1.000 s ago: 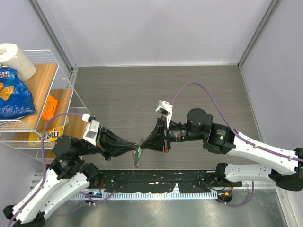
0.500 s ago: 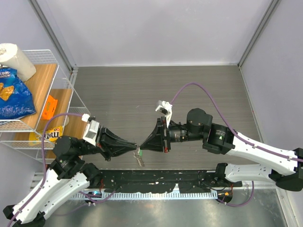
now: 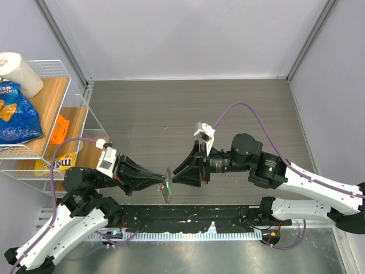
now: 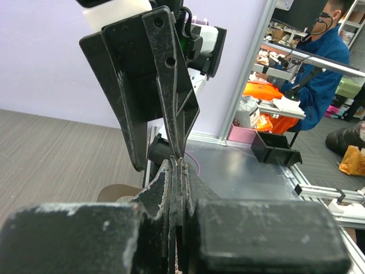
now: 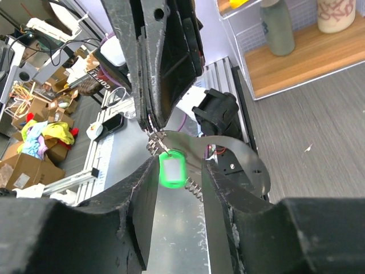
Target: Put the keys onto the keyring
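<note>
My left gripper (image 3: 163, 181) is shut on the thin silver keyring (image 5: 154, 137), which pokes out between its pinched fingertips (image 4: 178, 162). A key with a green plastic tag (image 5: 171, 169) hangs from that ring, and jagged silver key blades (image 5: 194, 188) show beside it. My right gripper (image 5: 179, 171) is open, its fingers standing on either side of the green tag without pinching it. From above, the small bunch (image 3: 167, 186) dangles between the two gripper tips, and the right gripper (image 3: 178, 178) faces it from the right. No blue key is visible.
A white wire shelf (image 3: 80, 108) stands at the left with a blue chip bag (image 3: 14, 114), a paper roll (image 3: 20, 71), an orange packet (image 3: 59, 130) and a yellow candy bag (image 3: 54, 164). A black rail (image 3: 188, 220) runs along the near edge.
The right gripper has opened and drawn back a little to the right. The key bunch now hangs from the left gripper alone, slightly higher than before.
</note>
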Robot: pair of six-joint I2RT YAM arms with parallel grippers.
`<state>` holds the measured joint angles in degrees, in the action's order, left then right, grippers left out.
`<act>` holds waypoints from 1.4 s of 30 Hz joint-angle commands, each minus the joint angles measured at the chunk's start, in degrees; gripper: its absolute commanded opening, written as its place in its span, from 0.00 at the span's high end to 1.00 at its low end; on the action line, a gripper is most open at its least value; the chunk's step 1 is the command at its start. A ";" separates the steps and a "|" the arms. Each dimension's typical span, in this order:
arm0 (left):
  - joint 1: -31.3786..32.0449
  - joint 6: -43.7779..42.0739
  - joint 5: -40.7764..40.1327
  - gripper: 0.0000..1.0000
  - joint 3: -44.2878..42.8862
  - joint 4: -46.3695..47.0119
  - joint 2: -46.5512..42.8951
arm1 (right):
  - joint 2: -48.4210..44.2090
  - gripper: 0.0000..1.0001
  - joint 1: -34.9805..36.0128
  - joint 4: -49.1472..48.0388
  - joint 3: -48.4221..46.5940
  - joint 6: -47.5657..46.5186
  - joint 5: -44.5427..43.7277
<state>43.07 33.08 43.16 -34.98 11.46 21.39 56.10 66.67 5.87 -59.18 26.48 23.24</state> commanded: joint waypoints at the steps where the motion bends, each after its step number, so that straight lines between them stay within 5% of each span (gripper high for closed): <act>1: 0.09 2.69 -0.35 1.00 0.53 6.28 -0.47 | -1.60 0.58 -0.14 -1.13 -3.39 -4.76 -0.83; 20: 0.09 10.25 -6.06 1.00 2.29 12.09 -0.12 | 0.33 0.53 5.04 6.26 -9.81 -29.37 -1.88; 42: 0.09 10.43 -6.33 1.00 2.99 12.44 -1.61 | 2.61 0.62 7.51 -1.12 -10.08 -29.91 -6.02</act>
<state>43.07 43.18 37.95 -31.86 20.21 20.88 58.65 73.89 8.64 -67.09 -3.55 17.21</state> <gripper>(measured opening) 0.034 0.397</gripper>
